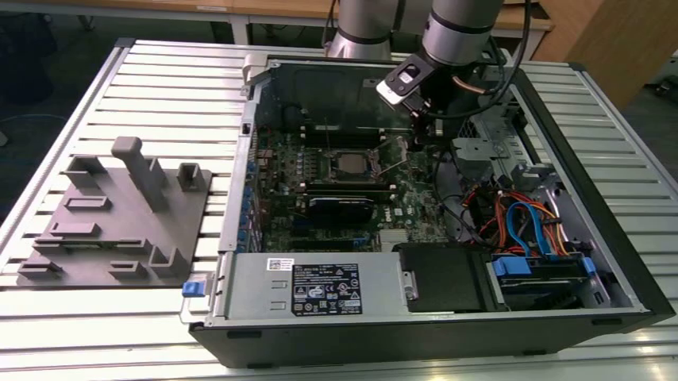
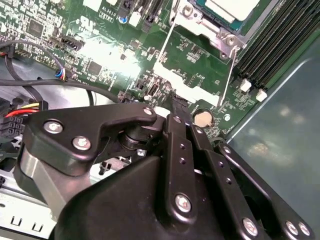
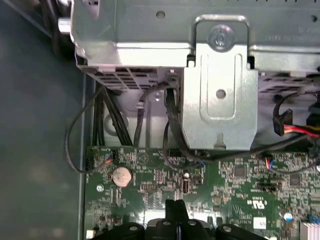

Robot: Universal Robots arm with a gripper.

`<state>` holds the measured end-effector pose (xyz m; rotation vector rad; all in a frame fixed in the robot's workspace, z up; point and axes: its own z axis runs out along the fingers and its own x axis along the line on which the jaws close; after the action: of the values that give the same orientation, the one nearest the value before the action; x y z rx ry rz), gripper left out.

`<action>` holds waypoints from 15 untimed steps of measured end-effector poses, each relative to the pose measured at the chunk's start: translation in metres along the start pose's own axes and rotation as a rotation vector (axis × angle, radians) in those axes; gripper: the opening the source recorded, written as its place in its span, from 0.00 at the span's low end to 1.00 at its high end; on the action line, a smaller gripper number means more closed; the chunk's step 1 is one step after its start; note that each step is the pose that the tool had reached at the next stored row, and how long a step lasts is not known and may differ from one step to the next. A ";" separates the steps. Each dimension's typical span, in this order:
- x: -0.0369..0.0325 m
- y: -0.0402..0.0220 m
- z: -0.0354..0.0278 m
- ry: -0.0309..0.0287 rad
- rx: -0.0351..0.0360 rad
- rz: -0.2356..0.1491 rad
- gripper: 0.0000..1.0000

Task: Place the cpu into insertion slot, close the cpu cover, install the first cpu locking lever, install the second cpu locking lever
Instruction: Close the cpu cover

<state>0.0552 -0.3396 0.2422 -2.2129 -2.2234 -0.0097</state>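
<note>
Standing on a slatted metal table (image 1: 159,79) (wooden desks (image 1: 265,8) behind), open computer case (image 1: 424,337), gripper (image 3: 176,207) pinched together over motherboard (image 3: 235,175).

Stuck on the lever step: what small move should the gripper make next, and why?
Probably ease the gripper toward the wire lever beside the cpu: the cpu looks seated, the lever looks raised, and the gripper hovers short of it.
</note>
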 end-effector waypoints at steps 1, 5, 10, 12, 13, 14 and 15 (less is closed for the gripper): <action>0.0001 -0.0020 0.0000 0.0001 0.0000 0.000 0.11; 0.0001 -0.0092 0.0000 0.0002 0.0000 0.000 0.11; 0.0002 -0.0135 0.0000 0.0002 0.0000 0.000 0.11; 0.0002 -0.0136 0.0000 0.0002 0.0000 0.000 0.11; 0.0002 -0.0139 0.0000 0.0001 0.0000 0.000 0.11; 0.0002 -0.0149 0.0000 0.0002 0.0000 0.000 0.11; 0.0002 -0.0150 0.0000 0.0001 0.0000 0.000 0.11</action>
<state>0.0402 -0.3394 0.2421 -2.2129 -2.2233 -0.0098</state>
